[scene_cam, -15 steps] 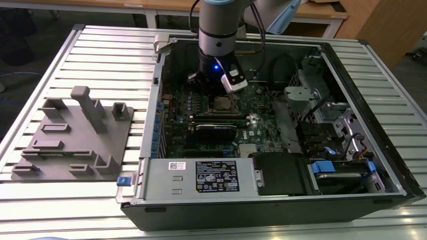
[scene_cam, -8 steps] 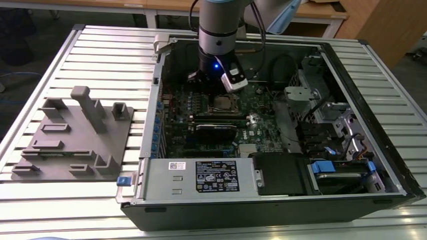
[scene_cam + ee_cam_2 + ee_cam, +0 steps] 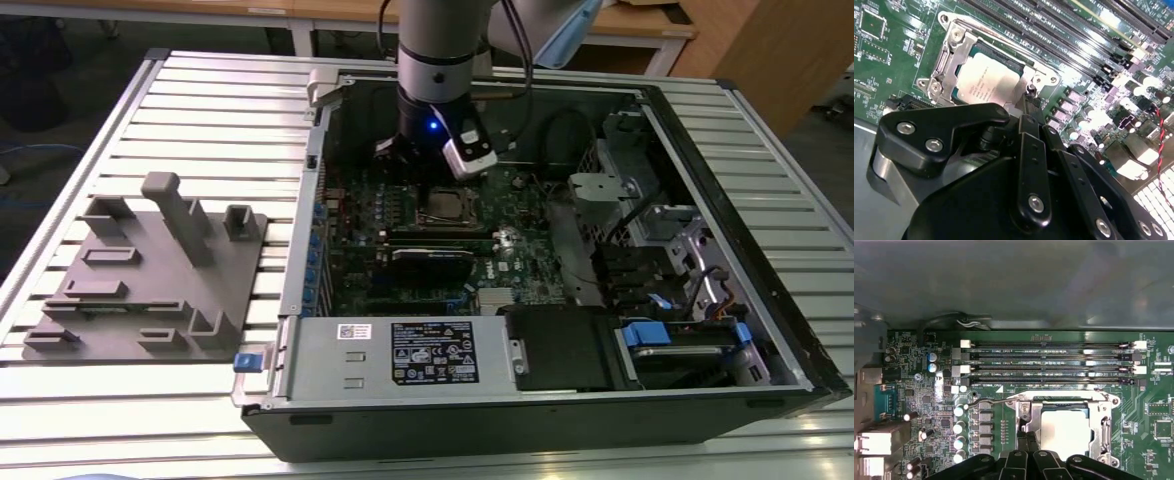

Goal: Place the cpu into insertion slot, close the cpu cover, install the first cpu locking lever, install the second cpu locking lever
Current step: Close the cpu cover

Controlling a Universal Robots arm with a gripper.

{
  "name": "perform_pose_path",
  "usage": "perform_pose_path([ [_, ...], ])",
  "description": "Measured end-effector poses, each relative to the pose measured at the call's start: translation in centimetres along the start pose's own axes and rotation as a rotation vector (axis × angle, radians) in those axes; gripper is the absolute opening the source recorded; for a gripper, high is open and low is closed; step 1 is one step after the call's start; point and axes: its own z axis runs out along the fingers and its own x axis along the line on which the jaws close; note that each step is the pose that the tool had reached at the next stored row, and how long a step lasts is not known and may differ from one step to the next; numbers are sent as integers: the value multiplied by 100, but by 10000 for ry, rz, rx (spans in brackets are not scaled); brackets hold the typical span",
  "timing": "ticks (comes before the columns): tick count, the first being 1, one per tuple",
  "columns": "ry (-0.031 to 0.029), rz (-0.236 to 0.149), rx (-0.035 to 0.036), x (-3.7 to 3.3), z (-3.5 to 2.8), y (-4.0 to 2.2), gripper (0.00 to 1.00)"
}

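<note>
Exterior view first: the arm (image 3: 434,60) drops straight down into an open PC case (image 3: 787,330) lying on a slatted table (image 3: 200,120). The gripper (image 3: 416,165) is low over the motherboard (image 3: 360,215), right at the left edge of the slot (image 3: 450,205). A grey fixture (image 3: 147,270) sits on the table off to the exterior view's left, well apart from the case. You can't really read the fingers from here.

In the second wrist view the cpu (image 3: 989,82) is already sitting in the slot (image 3: 996,50), silver top facing up. The cover (image 3: 949,60) is folded down flat around it, so the chip shows through the cut-out. The gripper (image 3: 1025,107) has its black linkage across the foreground, and its tips come down right at the edge of the cover, at the side of the cpu.

The first wrist view is the clearest on the hand: the fingers (image 3: 1021,440) look pinched together, with basically no gap. Whether something thin is caught between them, can't tell. The gripper (image 3: 1027,436) sits on the cover (image 3: 1104,430) rim just beside the cpu (image 3: 1066,432). A thin wire lever (image 3: 986,401) runs out from the socket corner across the board, next to a row of capacitors (image 3: 959,427). The long memory slots (image 3: 1054,365) lie just past the socket.
</note>
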Motion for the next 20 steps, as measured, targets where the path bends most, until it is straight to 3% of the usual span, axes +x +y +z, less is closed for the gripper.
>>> perform_pose_path([
  [4, 0, 0, -1, -21, 1, 1, 10],
  [13, -1, -1, -1, -226, 4, 3, 10],
  [20, 9, 0, -2, -236, -45, 4, 10],
])
